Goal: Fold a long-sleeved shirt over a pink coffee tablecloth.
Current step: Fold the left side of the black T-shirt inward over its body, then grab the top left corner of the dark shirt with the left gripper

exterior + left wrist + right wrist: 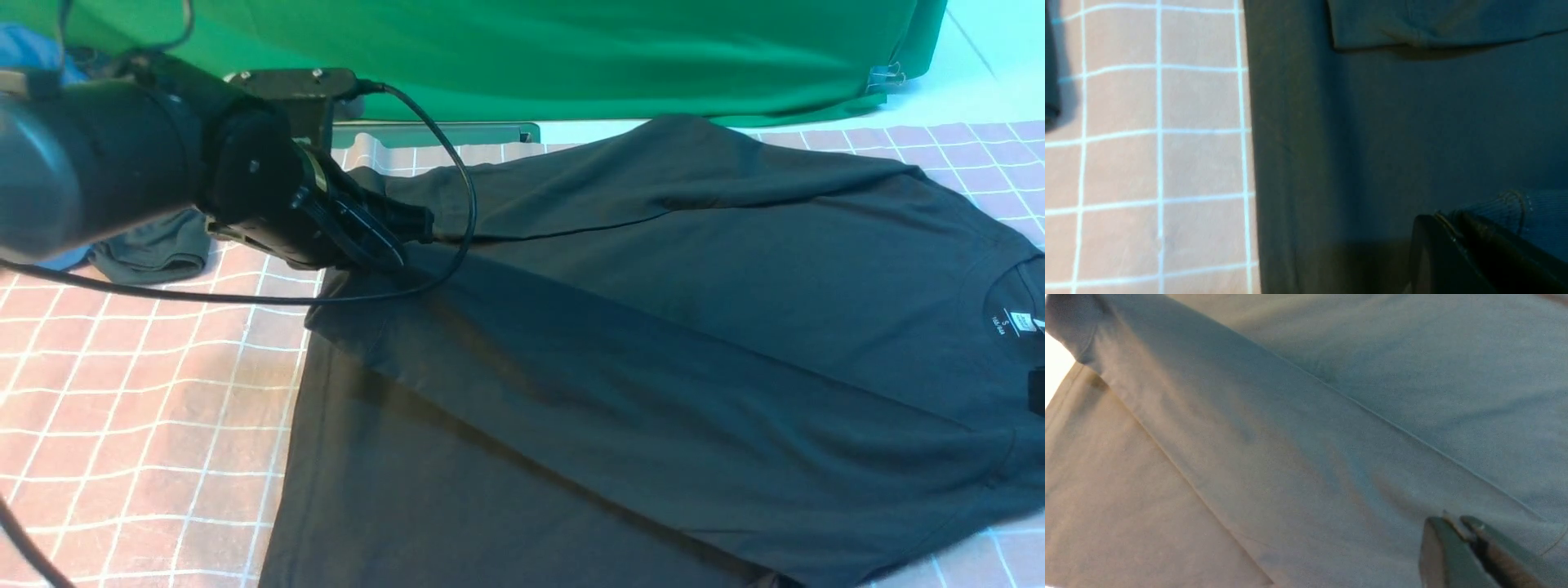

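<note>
The left gripper (1447, 222) angles down, pinching the shirt's (735, 294) sleeve.

The black shirt (669, 343) has some tiny writing (999, 327) inside the back of its neck. One big letter there looks like an S. Next to it is a small line of letters or numbers, but it is too tiny for me to read. A little white tag (1022, 322) is there too, right beside the writing. It has small dark marks on it, and they are too blurry to read. Those are all the words I can find.
</note>
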Motion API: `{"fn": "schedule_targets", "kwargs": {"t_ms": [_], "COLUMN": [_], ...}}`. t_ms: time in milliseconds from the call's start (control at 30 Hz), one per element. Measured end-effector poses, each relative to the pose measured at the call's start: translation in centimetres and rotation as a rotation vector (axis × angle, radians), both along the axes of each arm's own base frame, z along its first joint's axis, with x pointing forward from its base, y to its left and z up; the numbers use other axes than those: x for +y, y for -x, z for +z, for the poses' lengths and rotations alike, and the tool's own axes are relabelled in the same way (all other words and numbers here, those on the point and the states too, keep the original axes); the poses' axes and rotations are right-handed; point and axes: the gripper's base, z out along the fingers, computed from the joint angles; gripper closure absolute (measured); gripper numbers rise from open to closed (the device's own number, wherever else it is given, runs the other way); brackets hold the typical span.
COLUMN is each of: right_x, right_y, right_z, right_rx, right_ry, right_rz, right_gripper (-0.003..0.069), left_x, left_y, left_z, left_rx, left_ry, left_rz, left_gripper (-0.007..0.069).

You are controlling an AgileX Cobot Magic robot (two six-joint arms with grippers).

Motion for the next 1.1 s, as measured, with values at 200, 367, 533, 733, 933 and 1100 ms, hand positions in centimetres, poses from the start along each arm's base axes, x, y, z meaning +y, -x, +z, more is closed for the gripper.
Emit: {"fn": "schedule_targets", "kwargs": {"t_ms": [200,367,533,733,933,1100], "right_x": [0.0,0.0,0.0,0.1,0.1,0.1], "right_y": [0.0,0.1,0.1,0.1,0.1,0.1], "right_z": [0.0,-0.1,-0.1,-0.1,-0.1,-0.1], "right_rx": [0.004,0.008,0.018,0.021,0.021,0.021], "right_ry": [0.0,0.0,0.001,0.001,0.001,0.001], "right_rz": [0.002,0.003,0.008,0.009,0.009,0.009], "right_gripper": [0.0588,0.0588,0.0587,0.0587,0.0587,0.0587], "left_x": [-0.1,0.2,0.5,0.7,2.2,1.6], "left_y": [-0.5,-0.9,-1.2,-3.7,-8.6,-11.6], "left_z": [-0.7,-0.4,0.3,3.0,2.6,-0.3], "left_rx": [-0.01,-0.063,-0.072,-0.11,-0.047,0.018], "left_ry": [-0.015,-0.056,-0.032,0.071,0.235,0.268], "left_rz": [-0.015,-0.004,0.082,0.208,0.287,0.236], "left_gripper": [0.0568,0.0442,0.0294,0.0252,0.0272,0.0272]}}
